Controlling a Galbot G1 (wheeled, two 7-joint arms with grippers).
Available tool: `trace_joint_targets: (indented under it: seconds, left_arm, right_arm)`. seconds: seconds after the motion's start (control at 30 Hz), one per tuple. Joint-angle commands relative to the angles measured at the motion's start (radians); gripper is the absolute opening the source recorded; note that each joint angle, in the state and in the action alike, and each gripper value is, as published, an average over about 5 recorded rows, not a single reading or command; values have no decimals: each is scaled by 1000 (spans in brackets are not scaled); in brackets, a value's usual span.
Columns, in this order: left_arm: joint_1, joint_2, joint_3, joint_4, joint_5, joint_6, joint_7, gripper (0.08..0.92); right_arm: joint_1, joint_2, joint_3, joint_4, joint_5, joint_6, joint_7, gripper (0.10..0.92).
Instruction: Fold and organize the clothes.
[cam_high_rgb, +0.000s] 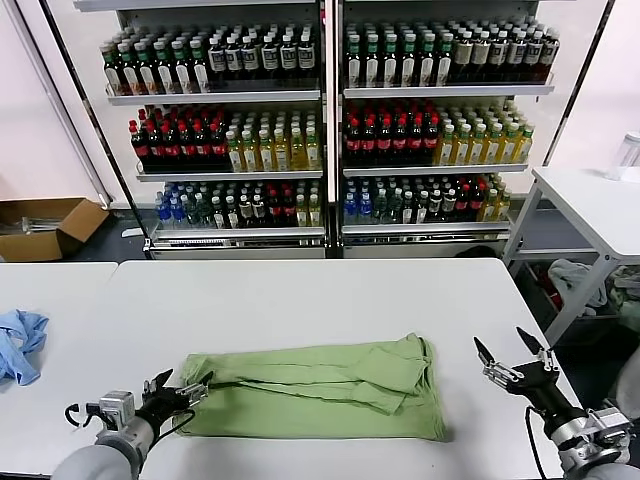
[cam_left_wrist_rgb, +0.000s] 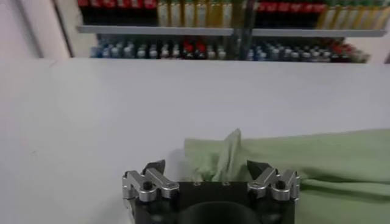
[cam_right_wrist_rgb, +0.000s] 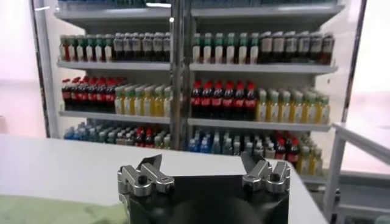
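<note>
While polo shirt (cam_high_rgb: 320, 388) lies folded, long axis left-right, left gripper (cam_high_rgb: 178, 388) and right gripper (cam_high_rgb: 512, 358) jaws open.

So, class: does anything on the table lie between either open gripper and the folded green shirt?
Nothing visible does. The left gripper is at the green shirt's left edge; the right gripper hangs just off its right edge, only bare table between.

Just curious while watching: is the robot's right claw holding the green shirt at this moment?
No. In the head view the right gripper stands open above bare table, clear of the green shirt.
</note>
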Motion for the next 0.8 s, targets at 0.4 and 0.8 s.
trace_joint_targets:
  seconds: [0.4,0.8]
  left_arm:
    - [32,-103,125,-65,71,30,-245,628]
    - [32,-115,146,-46,186,-30,-206,282]
  right_arm:
    - [-4,-3,22,5,13,47,3,823]
    - [2,-2,-1,2,18,44,2,823]
